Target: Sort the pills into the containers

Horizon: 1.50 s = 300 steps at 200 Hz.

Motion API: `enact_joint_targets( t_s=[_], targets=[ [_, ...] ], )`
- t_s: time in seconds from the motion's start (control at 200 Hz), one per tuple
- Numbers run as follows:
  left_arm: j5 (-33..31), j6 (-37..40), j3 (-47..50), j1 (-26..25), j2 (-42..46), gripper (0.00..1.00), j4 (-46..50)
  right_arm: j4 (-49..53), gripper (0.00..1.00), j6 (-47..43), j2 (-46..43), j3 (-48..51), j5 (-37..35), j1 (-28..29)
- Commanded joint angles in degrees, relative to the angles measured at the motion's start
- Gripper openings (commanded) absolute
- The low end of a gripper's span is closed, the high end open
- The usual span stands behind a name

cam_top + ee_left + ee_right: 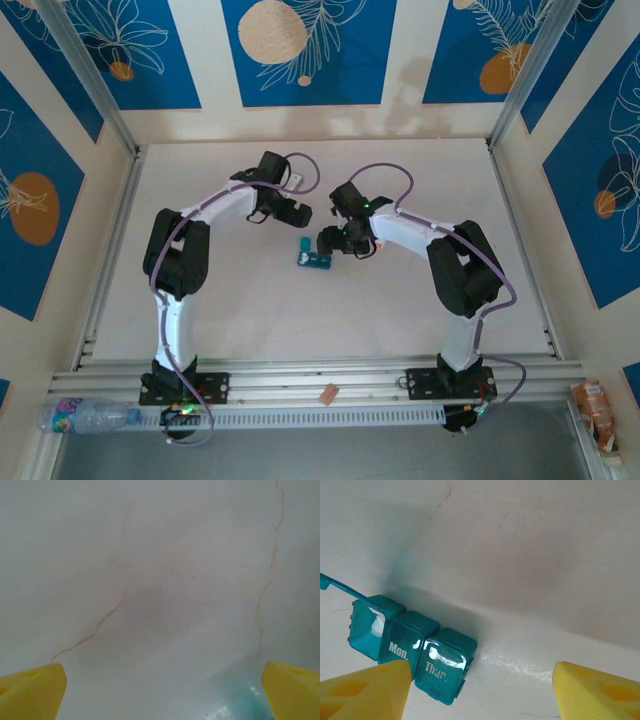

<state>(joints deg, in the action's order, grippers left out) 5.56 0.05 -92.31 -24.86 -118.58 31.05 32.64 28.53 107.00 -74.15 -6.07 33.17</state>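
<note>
The containers (415,647) are a teal strip of three joined square compartments on the white table, near the middle of it in the top view (312,257). Two lids, marked "Mon." and "Thur.", are down. The end compartment's lid stands up, and a small white piece (376,625) shows inside. My right gripper (480,692) is open just over the strip; its left fingertip (367,690) is beside the "Thur." compartment and grips nothing. My left gripper (162,695) is wide open and empty over the bare table, with a teal blur (240,705) at its lower right. It hangs a little up and left of the strip (298,215).
A plastic water bottle (90,413) lies outside the table at the near left. A small tan piece (327,394) rests on the front rail, and a packet (597,408) lies at the near right. Metal frame posts and patterned walls enclose the table.
</note>
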Motion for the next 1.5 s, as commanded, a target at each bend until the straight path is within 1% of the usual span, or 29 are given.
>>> enact_joint_targets(
  t_s=[0.0, 0.22, 0.285, 0.35, 0.54, 0.625, 0.765, 0.875, 1.0, 1.305, 1.496],
  targets=[
    [1.5, 0.8, -1.1, 0.6, -0.8, 1.00, 2.3, 1.0, 0.75, -0.5, 0.8, -0.3, -0.8, 0.4],
    [2.1, 0.6, -0.3, 0.5, -0.6, 0.99, 1.9, 0.6, 0.74, -1.0, 1.0, 0.3, -0.6, 1.2],
    [2.3, 0.5, -0.3, 0.5, -0.8, 0.97, 1.7, 0.5, 0.74, -1.0, 1.2, 0.3, -0.5, 1.5],
    [3.0, 0.4, -0.3, 0.5, -0.7, 0.92, 1.8, 0.5, 0.74, -1.0, 1.3, 0.2, -0.5, 1.7],
    [5.0, 0.2, -0.6, 0.5, -0.8, 0.67, 2.1, 0.5, 0.74, -1.0, 2.0, 0.2, -0.7, 2.2],
    [5.6, 0.1, -0.8, 0.5, -0.7, 0.50, 2.1, 0.4, 0.74, -1.1, 2.3, 0.4, -0.9, 2.2],
    [6.6, 0.0, -1.1, 0.5, -0.8, 0.33, 2.1, 0.2, 0.74, -1.1, 2.9, 0.5, -1.0, 2.2],
    [7.6, -0.2, -1.6, 0.5, -0.9, 0.14, 2.2, 0.1, 0.74, -1.1, 3.3, 0.6, -1.1, 2.2],
    [9.0, -0.5, -2.1, 0.5, -1.5, 0.00, 2.3, 0.1, 0.74, -1.0, 3.9, 0.7, -1.1, 2.2],
    [12.1, -0.8, -5.0, -0.2, -4.4, 0.00, 4.6, -0.1, 0.74, -0.7, 4.5, 0.7, -1.1, 2.2],
    [12.8, -0.6, -6.9, -0.9, -5.9, 0.00, 6.9, -0.1, 0.74, -0.4, 4.9, 0.7, -1.2, 2.2]
  ],
)
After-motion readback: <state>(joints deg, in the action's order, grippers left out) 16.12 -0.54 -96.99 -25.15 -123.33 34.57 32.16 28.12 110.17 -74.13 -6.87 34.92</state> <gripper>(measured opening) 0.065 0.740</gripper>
